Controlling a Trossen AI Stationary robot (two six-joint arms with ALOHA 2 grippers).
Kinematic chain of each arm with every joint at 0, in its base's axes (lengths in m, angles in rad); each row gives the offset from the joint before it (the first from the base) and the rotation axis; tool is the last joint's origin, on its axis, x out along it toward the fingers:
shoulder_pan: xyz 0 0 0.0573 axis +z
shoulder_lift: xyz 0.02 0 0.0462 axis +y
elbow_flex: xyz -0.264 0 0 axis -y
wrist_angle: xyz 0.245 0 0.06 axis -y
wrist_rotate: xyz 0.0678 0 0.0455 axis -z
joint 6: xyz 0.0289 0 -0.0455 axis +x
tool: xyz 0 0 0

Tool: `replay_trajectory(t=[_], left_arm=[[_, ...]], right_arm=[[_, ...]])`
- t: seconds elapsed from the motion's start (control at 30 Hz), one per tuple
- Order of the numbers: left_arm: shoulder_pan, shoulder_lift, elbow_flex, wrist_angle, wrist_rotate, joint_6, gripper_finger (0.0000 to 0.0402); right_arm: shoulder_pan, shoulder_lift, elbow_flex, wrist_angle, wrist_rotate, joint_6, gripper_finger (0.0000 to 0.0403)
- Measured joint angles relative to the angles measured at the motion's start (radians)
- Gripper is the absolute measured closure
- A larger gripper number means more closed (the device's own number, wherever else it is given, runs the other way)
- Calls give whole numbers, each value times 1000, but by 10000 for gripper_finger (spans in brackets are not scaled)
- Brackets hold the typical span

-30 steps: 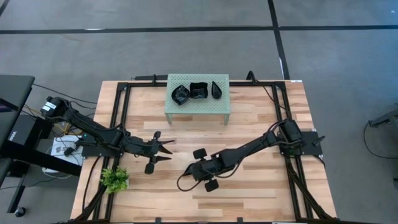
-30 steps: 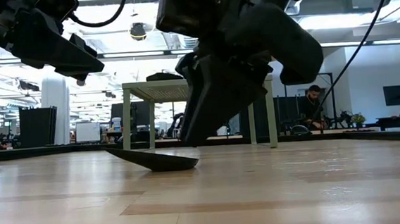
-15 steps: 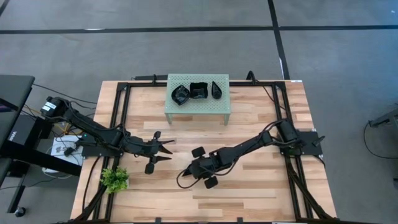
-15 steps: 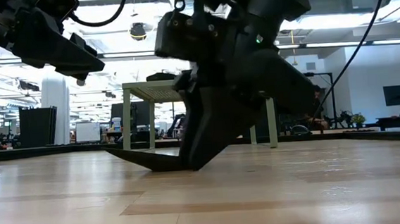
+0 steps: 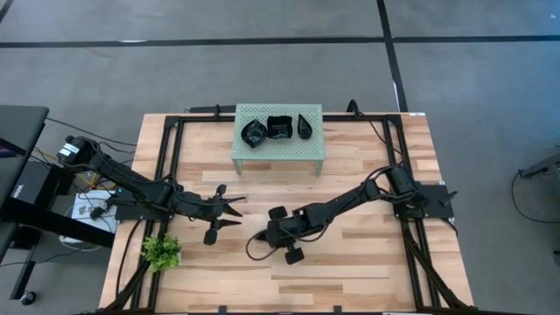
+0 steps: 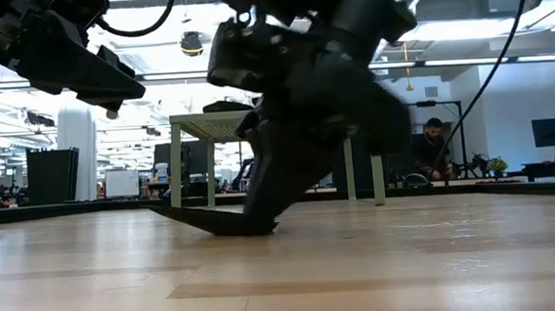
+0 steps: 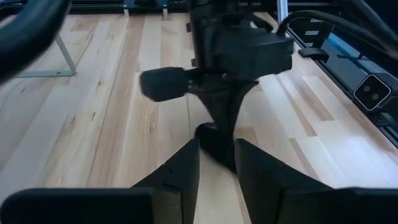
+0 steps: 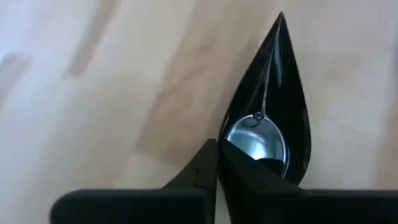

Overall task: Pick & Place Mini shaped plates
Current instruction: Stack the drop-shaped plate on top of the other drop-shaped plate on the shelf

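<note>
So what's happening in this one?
The right gripper is down on a teardrop plate lying on the table, its fingers pinched on the plate's edge. The left gripper waits nearby, open and empty. Three more black plates already sit on the green rack.

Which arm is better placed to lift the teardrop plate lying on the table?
The right. The right gripper is down at the teardrop plate, its fingers closed on the plate's rim in the right wrist view. The left gripper hangs above the table, off to the side, fingers apart and empty.
</note>
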Motion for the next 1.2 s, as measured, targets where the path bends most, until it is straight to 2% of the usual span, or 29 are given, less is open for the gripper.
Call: replay_trajectory(t=[0.2,0.33,0.5,0.63,0.7,0.77,0.9,1.0,1.2], left_arm=[[0,0,0,0,0,0,298],[-7,0,0,0,0,0,298],[-25,0,0,0,1,0,298],[-33,0,1,9,2,0,298],[-33,0,1,13,2,0,298],[-33,0,1,16,1,0,298],[-33,0,1,23,0,6,298],[-32,0,1,25,0,7,298],[-32,0,1,30,-1,7,298]], right_arm=[[12,2,-7,209,72,258,385],[38,-62,22,200,120,423,399],[75,-208,70,14,366,538,400],[84,-362,77,-161,643,587,400],[68,-431,77,-274,782,625,401],[32,-492,77,-383,867,672,401],[-95,-564,74,-528,861,796,402],[-195,-566,58,-539,833,798,402],[-355,-518,57,-516,701,798,402]])
